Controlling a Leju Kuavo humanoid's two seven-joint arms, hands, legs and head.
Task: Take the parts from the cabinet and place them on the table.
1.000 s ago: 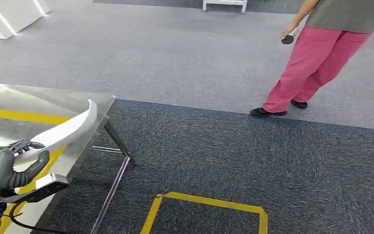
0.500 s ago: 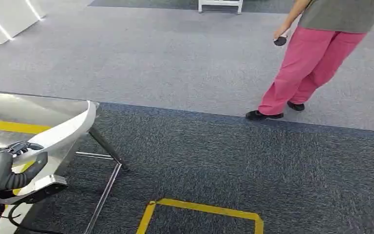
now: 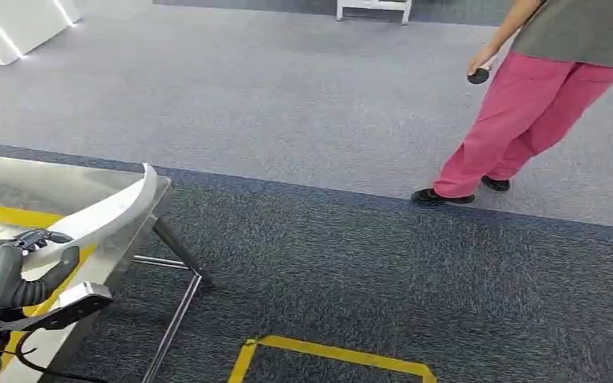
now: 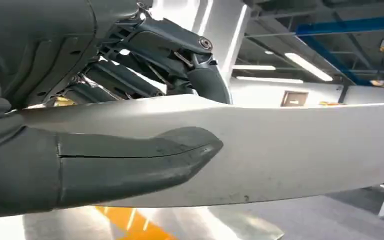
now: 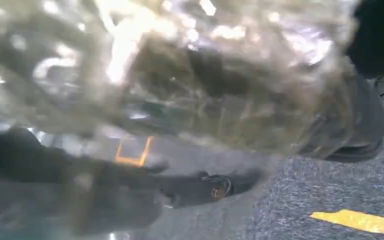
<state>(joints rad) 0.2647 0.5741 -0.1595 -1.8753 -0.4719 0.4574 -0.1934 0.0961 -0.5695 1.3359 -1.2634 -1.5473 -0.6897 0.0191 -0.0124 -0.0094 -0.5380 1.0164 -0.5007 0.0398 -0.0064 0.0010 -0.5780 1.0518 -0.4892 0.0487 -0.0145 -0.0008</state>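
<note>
A long, curved, pale grey strip-shaped part [image 3: 104, 214] was held in the left robot hand [image 3: 4, 275], its grey thumb [image 4: 130, 165] pressed flat against one face and the darker fingers [image 4: 200, 75] wrapped over the other – a firm clamp, seen plainly in the left wrist view. In the head view the part was seen to rise from the left robot hand and arc up over the corner of a shiny stainless-steel worktop [image 3: 48, 185], its far tip ending above the worktop's edge. A yellow tape stripe [image 3: 8, 215] was laid across the worktop, and slanted metal legs [image 3: 179, 259] were visible beneath its corner.

The floor was covered in dark blue-grey carpet [image 3: 383, 271] close by and lighter grey carpet [image 3: 271, 96] farther off, with a yellow tape outline [image 3: 327, 353] marked on the dark part. A person in pink trousers [image 3: 527, 120] and black shoes was standing well apart from the worktop, on the lighter carpet, with a small round black object [image 3: 478, 76] held in one hand.

The right wrist view was badly blurred (a crumpled, shiny clear plastic wrapping [image 5: 190, 75] lay across most of it), and whether the right robot hand was clamped on the wrapping, closed or apart could not be told.
</note>
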